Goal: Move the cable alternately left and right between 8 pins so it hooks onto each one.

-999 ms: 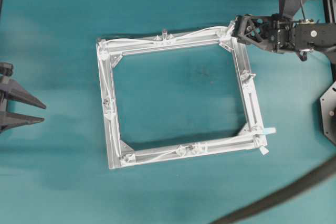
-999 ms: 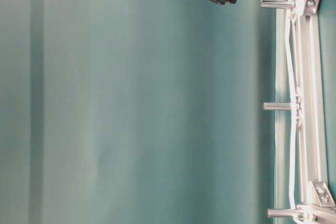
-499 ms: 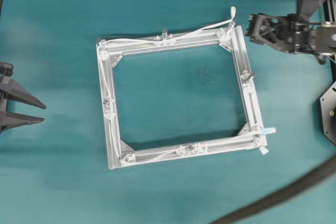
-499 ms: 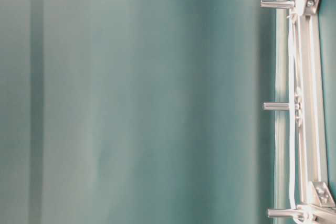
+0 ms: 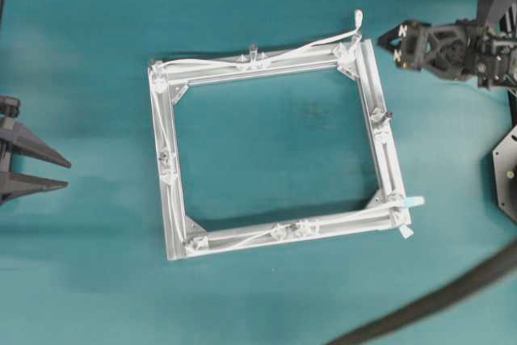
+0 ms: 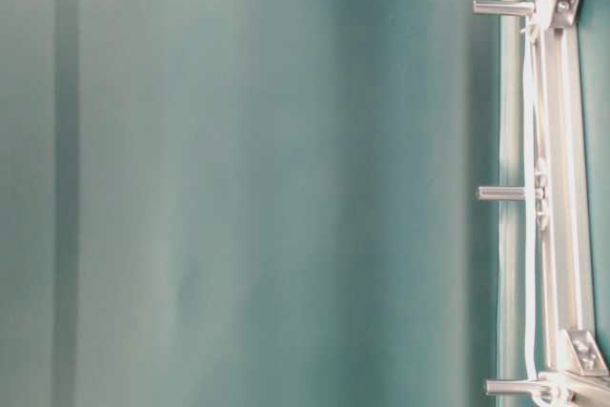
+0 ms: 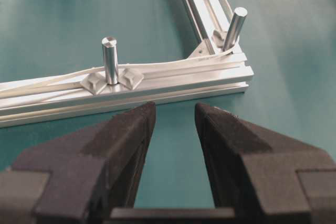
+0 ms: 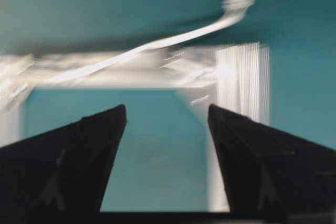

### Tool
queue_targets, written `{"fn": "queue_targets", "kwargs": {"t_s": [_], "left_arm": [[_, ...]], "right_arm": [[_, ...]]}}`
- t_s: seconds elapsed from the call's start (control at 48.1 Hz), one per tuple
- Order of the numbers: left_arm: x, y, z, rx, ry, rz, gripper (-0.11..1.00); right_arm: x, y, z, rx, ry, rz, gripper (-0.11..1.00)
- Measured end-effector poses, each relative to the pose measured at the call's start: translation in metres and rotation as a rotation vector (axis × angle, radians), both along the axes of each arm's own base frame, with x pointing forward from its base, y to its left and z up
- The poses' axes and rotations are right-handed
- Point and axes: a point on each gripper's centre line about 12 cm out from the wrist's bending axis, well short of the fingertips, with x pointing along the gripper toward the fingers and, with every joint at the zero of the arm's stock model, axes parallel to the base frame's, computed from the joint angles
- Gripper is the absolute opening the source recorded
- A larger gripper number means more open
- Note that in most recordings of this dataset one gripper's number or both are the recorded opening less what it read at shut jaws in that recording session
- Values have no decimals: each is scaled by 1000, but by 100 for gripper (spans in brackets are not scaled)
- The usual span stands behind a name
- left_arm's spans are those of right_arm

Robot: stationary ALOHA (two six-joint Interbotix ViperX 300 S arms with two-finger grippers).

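My right gripper [image 5: 386,38] hangs at the frame's [image 5: 171,199] two o'clock corner, jaws spread wide and holding nothing. The cable [image 5: 311,45] runs round the frame past the pins [image 5: 253,52], and its plug [image 5: 358,17] lies loose on the table [image 5: 89,54] just off that corner, near my fingertips but apart from them. My left gripper [image 5: 69,175] sits at nine o'clock, well clear, jaws apart and empty.
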Motion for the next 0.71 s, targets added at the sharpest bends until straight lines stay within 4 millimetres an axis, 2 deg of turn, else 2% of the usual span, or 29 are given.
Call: {"fn": "queue_targets", "kwargs": {"t_s": [0.187,0.333,0.541,0.707], "left_arm": [[0,0,0,0,0,0,44],[0,0,0,1,0,-1,44],[0,0,1,0,-2,0,44],[0,0,0,1,0,-1,44]], "right_arm": [[10,31,4,29,-209,236,69],[13,40,12,31,-294,321,69],[13,44,12,-20,-278,400,69],[10,43,4,-151,-148,485,69]]}}
